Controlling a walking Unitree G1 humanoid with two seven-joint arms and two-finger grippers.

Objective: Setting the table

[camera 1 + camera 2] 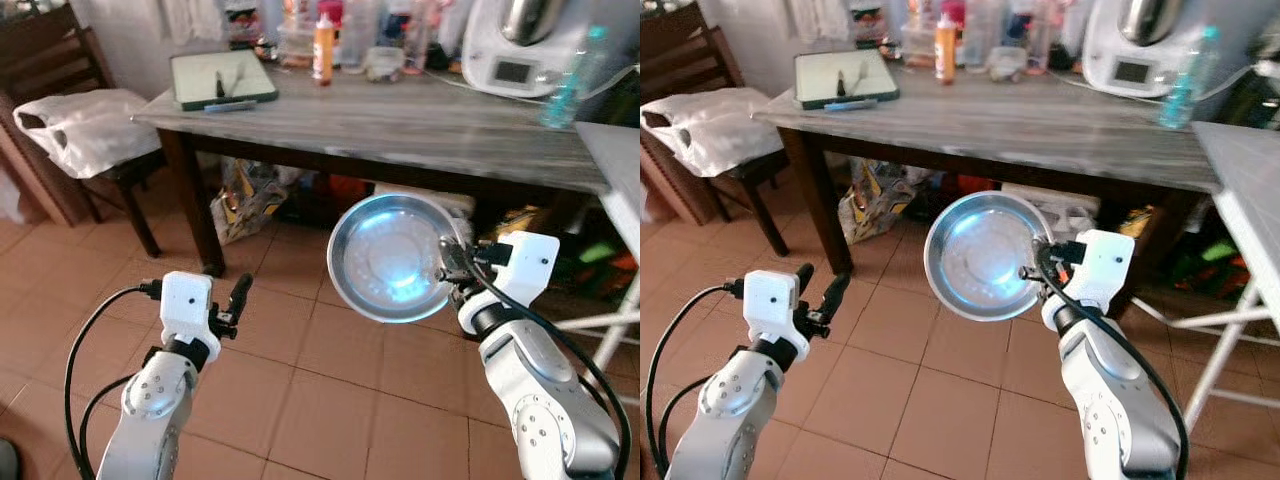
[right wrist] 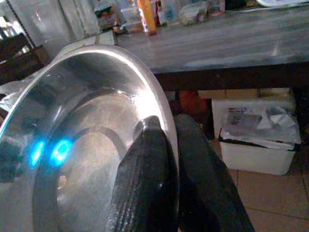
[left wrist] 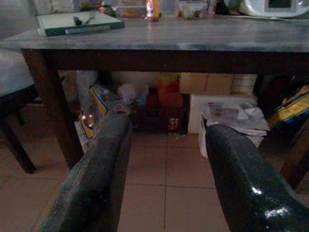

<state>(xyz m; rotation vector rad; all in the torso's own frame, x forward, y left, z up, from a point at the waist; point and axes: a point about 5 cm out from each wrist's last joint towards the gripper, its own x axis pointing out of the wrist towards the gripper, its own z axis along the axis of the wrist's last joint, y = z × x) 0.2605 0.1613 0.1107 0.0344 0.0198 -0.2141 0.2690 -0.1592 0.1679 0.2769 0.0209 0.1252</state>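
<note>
We hold a round, shiny steel plate (image 1: pixel 392 256) in our right end effector (image 2: pixel 166 159), whose two black fingers pinch the plate's rim, one on the inner face and one behind it. The plate is tilted nearly upright, its hollow face turned toward our head, and it hangs in the air over the terracotta tile floor (image 1: pixel 300 370), on the near side of the long grey wooden table (image 1: pixel 420 125) and below its top. Our left end effector (image 3: pixel 166 169) is raised to the left of the plate, well apart from it, its fingers spread with nothing between them. On the table's far left corner lies a green-edged rectangular tray (image 1: pixel 222 78); an orange bottle (image 1: pixel 322 48) stands to its right, and a white kitchen machine (image 1: pixel 520 50) sits at the far right. A dark wooden chair with a white plastic bag (image 1: pixel 85 128) on it stands left of the table.
</note>
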